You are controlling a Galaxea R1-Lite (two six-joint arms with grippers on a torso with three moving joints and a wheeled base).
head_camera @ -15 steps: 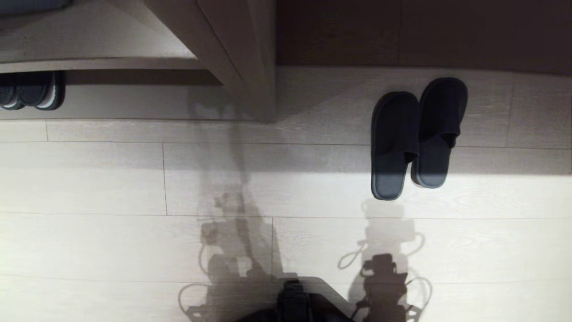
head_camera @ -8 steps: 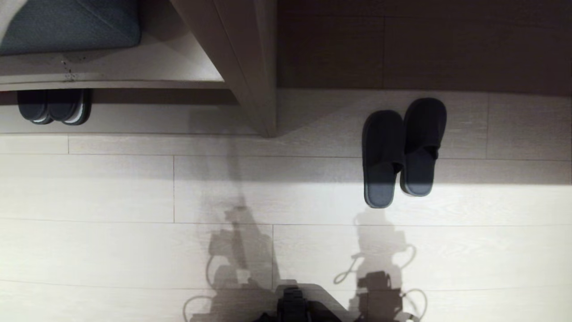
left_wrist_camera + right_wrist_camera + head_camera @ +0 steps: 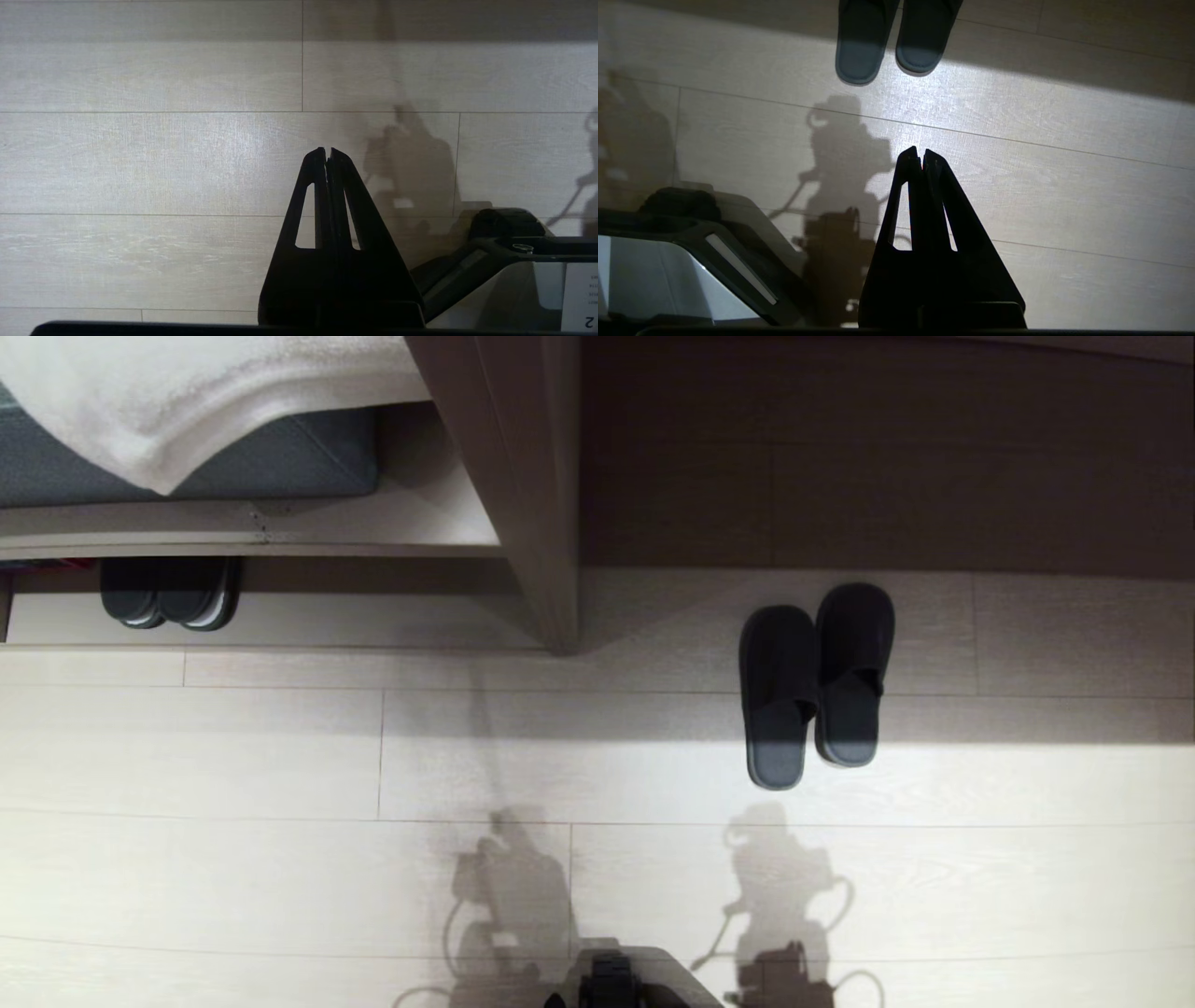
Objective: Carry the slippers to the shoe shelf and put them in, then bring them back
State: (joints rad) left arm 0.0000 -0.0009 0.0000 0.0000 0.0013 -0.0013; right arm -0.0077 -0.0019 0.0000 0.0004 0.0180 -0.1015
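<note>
The slippers (image 3: pixel 780 681), a dark grey pair, lie side by side on the pale plank floor, toes toward the dark wall, ahead of me and to the right. Their heels (image 3: pixel 861 46) also show in the right wrist view, well beyond my right gripper (image 3: pixel 920 151), which hangs shut and empty over bare floor. My left gripper (image 3: pixel 328 150) is shut too, with nothing in it, over bare planks. Neither gripper appears in the head view. The shoe shelf is in view at the far left.
Another dark pair with whitish sole edges (image 3: pixel 168 593) sits in a low opening under a pale ledge (image 3: pixel 373 537) at the far left. White cloth (image 3: pixel 215 392) and a grey cushion (image 3: pixel 280 457) lie above it. A wooden panel (image 3: pixel 537 495) stands upright beside it. My base (image 3: pixel 611 980) is at the near edge.
The whole head picture has slid downward and the scene looks farther off, so the camera has moved. The white cloth has come into view. The slippers have not moved on the floor.
</note>
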